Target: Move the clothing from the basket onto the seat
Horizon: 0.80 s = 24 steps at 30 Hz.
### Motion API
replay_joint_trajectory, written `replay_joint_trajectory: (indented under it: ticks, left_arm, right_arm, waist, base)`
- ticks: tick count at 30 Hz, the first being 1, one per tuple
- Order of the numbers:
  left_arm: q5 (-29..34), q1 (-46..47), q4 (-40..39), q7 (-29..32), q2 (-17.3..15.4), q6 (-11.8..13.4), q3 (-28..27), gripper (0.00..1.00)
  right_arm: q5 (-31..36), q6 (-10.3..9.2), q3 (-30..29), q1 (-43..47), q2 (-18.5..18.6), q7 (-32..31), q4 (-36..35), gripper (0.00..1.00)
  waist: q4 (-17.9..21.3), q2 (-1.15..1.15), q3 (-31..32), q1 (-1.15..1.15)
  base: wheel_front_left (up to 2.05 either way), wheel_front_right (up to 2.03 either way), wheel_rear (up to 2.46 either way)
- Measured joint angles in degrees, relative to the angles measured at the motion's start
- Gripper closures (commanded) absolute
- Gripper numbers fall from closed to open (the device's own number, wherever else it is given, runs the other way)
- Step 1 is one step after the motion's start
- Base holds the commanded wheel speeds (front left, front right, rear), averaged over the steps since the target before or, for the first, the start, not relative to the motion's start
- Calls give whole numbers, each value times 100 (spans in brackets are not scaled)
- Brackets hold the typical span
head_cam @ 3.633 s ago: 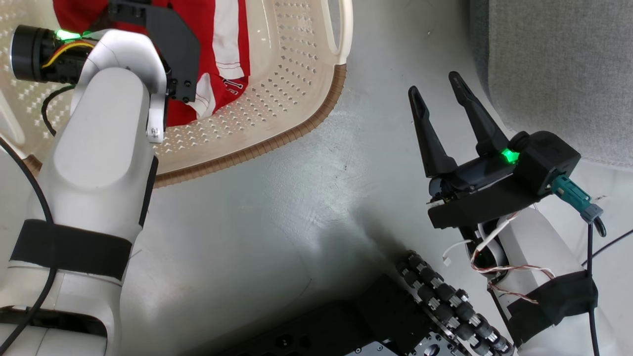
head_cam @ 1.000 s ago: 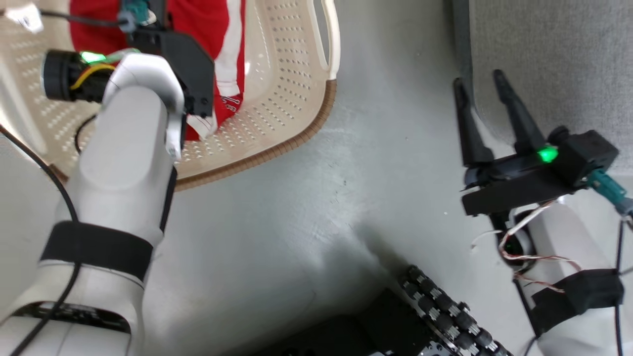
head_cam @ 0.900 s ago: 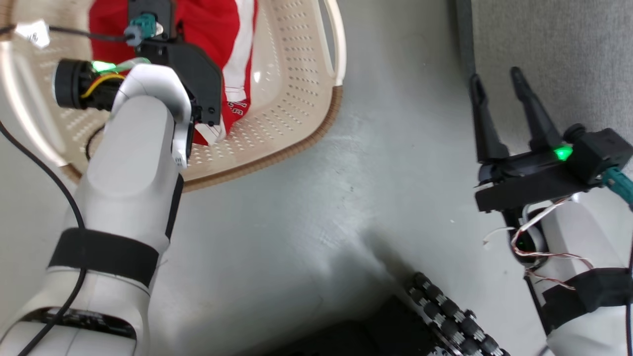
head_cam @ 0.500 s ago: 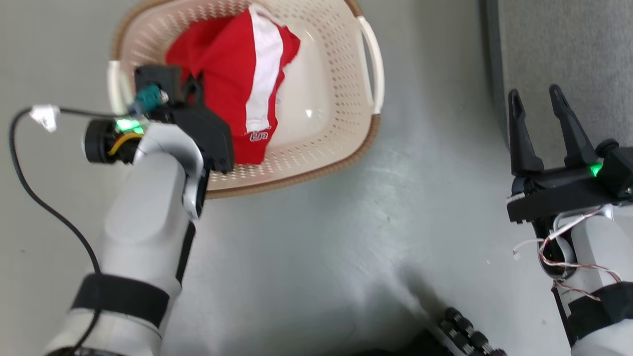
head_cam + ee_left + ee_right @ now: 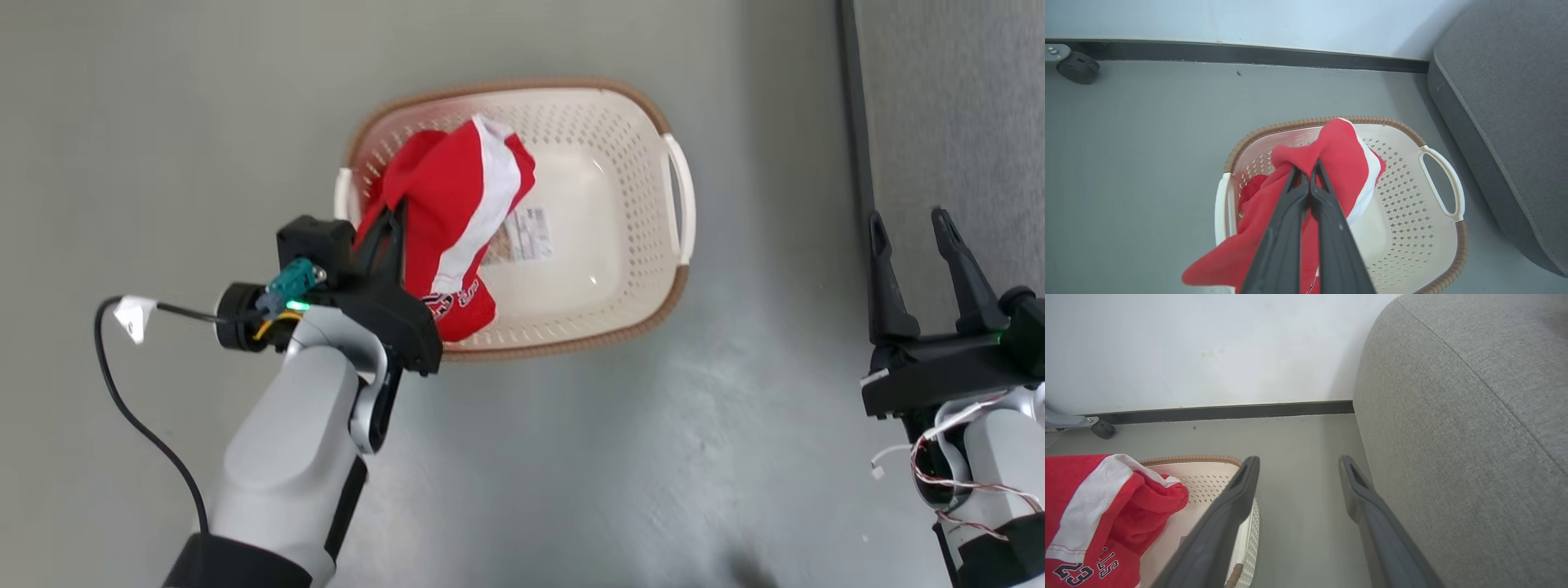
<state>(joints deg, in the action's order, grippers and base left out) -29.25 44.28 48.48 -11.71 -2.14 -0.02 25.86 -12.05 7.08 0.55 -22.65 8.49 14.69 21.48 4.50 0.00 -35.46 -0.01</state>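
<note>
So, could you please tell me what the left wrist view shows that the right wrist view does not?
Left wrist view: the left end effector shut on the red shorts, seen from above. Right wrist view: the right end effector open and empty, plus the "23" print. Both: the shorts, the basket, the grey seat, the dark baseboard.

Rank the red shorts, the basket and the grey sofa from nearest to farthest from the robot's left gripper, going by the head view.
1. Red shorts: pinched in the shut left gripper, hanging over the basket's left side.
2. Basket: on the floor, just beneath and to the right.
3. Grey sofa: at the far right edge of the view.
</note>
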Motion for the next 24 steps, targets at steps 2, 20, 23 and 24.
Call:
replay_joint_trajectory:
  ticks: [2, 20, 23, 24]
  left_arm:
    - [-85, -108, -86, -22, 0, 0, 68, 100]
    - [-580, -838, -620, -218, 21, 205, 86, 100]
    - [-580, -1099, -711, -229, 20, 231, 0, 100]
    - [-579, -1187, -740, -229, 18, 255, -8, 100]
  right_arm:
    - [2, 0, -24, 57, 21, 0, 15, 0]
    - [57, 0, -136, 794, 109, 0, 154, 0]
    - [57, 0, -69, 932, 30, 0, 197, 0]
    - [57, 0, -63, 980, -2, -1, 215, 0]
  waist:
    - [-87, 0, 170, 0]
    - [-838, 0, 1706, 1]
    - [-934, 0, 1967, 0]
    - [-963, 0, 2053, 0]
  base:
    - [0, 0, 0]
    - [0, 0, 0]
    - [0, 0, 0]
    - [0, 0, 0]
